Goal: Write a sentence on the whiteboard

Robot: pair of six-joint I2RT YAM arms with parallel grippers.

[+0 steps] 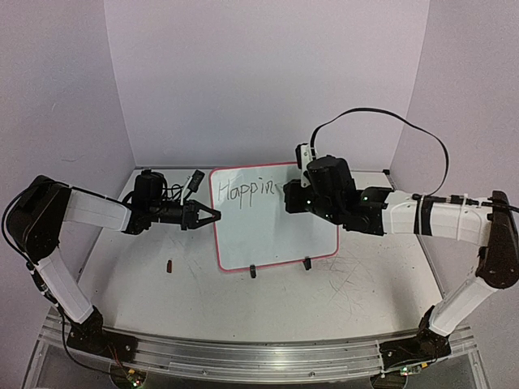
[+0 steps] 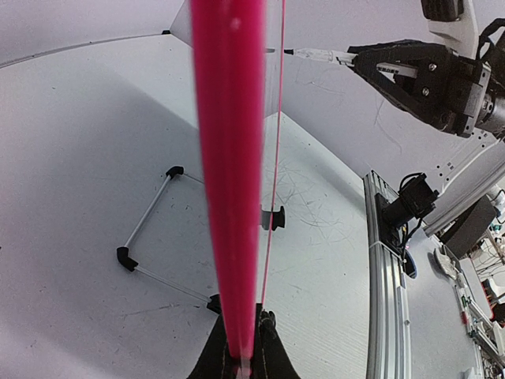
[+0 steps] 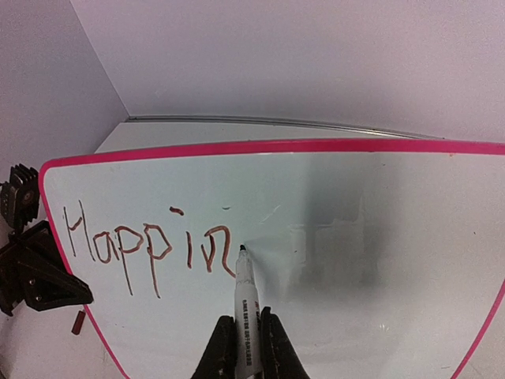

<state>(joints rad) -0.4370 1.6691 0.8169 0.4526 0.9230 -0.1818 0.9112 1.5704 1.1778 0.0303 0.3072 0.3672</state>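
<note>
The whiteboard (image 1: pixel 272 219), white with a thin pink frame, stands tilted on two black clip feet at mid-table. The sentence (image 1: pixel 247 191) reads "Happin" along its top left; it also shows in the right wrist view (image 3: pixel 150 249). My right gripper (image 3: pixel 246 335) is shut on a white marker (image 3: pixel 245 312), whose dark tip rests on the board just right of the "n". My left gripper (image 1: pixel 209 215) is shut on the board's left edge; the pink frame (image 2: pixel 229 181) runs up between its jaws in the left wrist view. My right gripper (image 1: pixel 289 200) sits at the board's top right.
A small dark red marker cap (image 1: pixel 169 265) lies on the table left of the board. A wire stand (image 2: pixel 150 229) shows behind the board. Purple walls close the back and sides. The aluminium rail (image 1: pixel 243 352) runs along the near edge.
</note>
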